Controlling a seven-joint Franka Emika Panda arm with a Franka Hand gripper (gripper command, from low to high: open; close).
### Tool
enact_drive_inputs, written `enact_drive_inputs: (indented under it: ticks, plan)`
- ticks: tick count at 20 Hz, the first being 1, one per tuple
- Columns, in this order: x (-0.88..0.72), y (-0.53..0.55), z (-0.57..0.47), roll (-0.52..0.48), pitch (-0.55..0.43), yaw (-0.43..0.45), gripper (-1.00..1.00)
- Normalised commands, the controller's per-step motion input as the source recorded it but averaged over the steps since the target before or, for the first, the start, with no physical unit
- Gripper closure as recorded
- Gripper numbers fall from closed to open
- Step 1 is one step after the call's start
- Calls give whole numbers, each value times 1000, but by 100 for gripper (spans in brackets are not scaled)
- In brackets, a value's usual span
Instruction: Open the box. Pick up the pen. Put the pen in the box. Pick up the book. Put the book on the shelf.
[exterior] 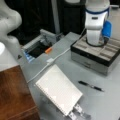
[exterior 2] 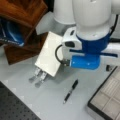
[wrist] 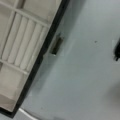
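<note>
The box (exterior: 96, 53) sits open at a front view's right, beige compartments showing, under the arm. The white book (exterior: 58, 88) leans on a metal stand (exterior: 78, 112), long axis diagonal. The pen (exterior: 90, 86) lies flat on the table (exterior: 105, 105), near the box front, pointing left-right. The gripper is in sight.

You see a pale grey table (exterior: 62, 65), black perforated board (exterior 2: 15, 107) at 7 o'clock, dark backdrop (exterior: 32, 15) at 11.
</note>
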Motion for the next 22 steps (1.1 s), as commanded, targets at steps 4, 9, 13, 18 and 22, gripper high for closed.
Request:
enact_drive_inputs:
  ticks: [4, 9, 13, 18, 22]
  plan:
    - [125, -110, -131, -265, 26, 695, -100]
    - [196, -228, -208, -120, 53, 537, -100]
    - [149, -254, -236, -148, -69, 345, -100]
    - [64, -217, -182, -113, -85, 271, -100]
    - [19, -153, -187, -52, 42, 114, -100]
